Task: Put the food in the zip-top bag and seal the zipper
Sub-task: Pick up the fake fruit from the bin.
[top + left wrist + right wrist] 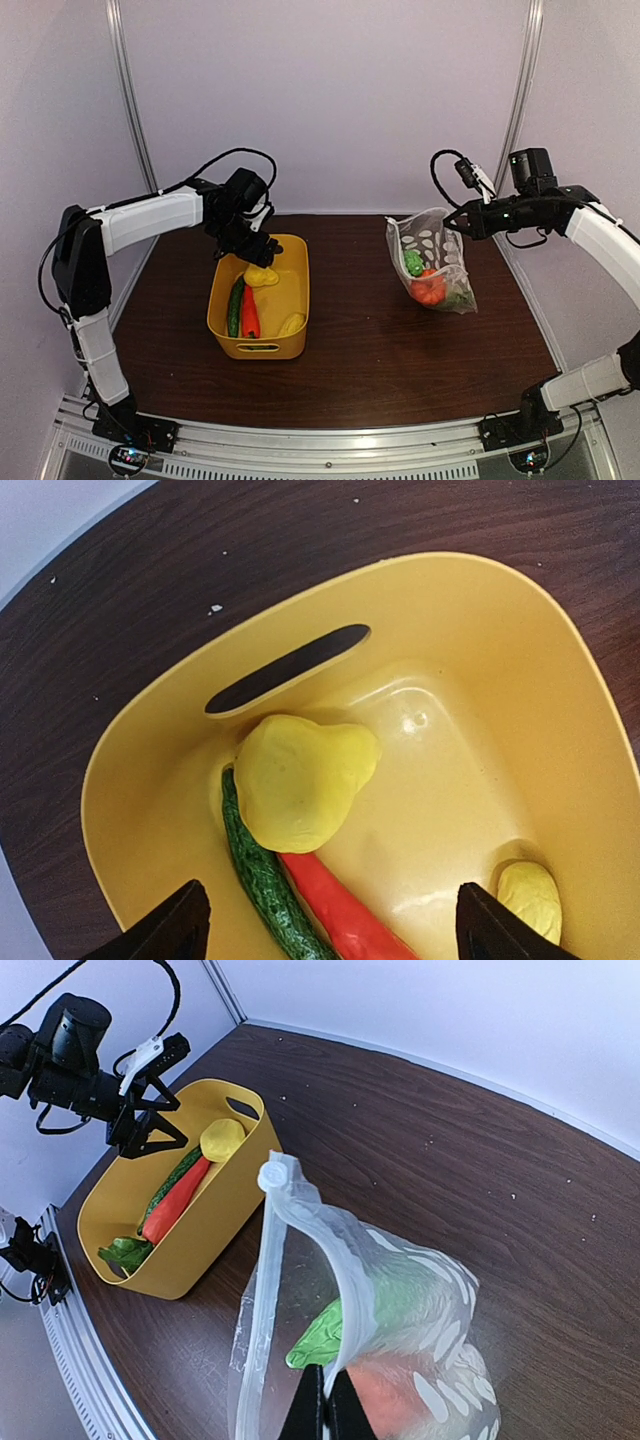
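My left gripper (330, 930) is open above the far end of the yellow tub (222, 318), nothing between its fingers. Below it lie a lumpy yellow piece (300, 780), a green cucumber (262, 880), a red-orange carrot (340, 910) and a small yellow piece (530, 900). My right gripper (328, 1405) is shut on the mouth edge of the polka-dot zip-top bag (440, 1290) and holds it up off the table. The zipper (330, 1230) gapes open. A green piece (325, 1335) and an orange pumpkin (430, 290) sit inside the bag.
The tub stands left of centre on the dark wooden table (370, 350); a leafy green piece (125, 1252) lies at its near end. Pale walls close in the back and sides. The bag (432, 255) hangs at the right.
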Available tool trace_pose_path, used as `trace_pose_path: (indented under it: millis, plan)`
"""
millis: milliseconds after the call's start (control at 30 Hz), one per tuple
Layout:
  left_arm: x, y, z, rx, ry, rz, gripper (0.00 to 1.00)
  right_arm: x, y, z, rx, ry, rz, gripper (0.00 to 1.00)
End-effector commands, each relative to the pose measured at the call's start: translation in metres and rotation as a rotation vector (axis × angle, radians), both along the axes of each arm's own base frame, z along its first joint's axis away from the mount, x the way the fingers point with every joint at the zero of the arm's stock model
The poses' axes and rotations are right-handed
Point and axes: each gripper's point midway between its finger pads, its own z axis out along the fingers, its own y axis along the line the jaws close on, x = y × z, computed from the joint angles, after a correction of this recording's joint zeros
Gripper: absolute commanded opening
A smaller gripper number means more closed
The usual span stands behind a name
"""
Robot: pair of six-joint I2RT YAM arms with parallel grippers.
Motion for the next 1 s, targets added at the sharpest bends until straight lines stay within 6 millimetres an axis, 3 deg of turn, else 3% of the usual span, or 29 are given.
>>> trace_pose_path:
  millis: [0,333,533,667,967]
  plan:
    - [0.015,0.006,0.0,-0.053,0.0,0.064,0.86,0.001,-0.003,0.009,-0.003,-0.039,-0.011,0.0]
    - [0.02,0.011,-0.027,-0.057,0.038,0.075,0.82,0.002,-0.005,0.002,-0.016,-0.036,-0.017,0.0]
    - [0.029,0.005,-0.03,-0.071,0.027,0.068,0.79,0.004,-0.004,0.004,-0.015,-0.032,-0.009,0.0]
    - [0.036,0.01,-0.033,-0.03,0.002,0.09,0.8,0.004,-0.004,0.001,-0.019,-0.029,-0.01,0.0]
    - [0.04,0.005,-0.062,-0.02,0.048,0.089,0.81,0.003,-0.004,-0.001,-0.02,-0.027,-0.011,0.0]
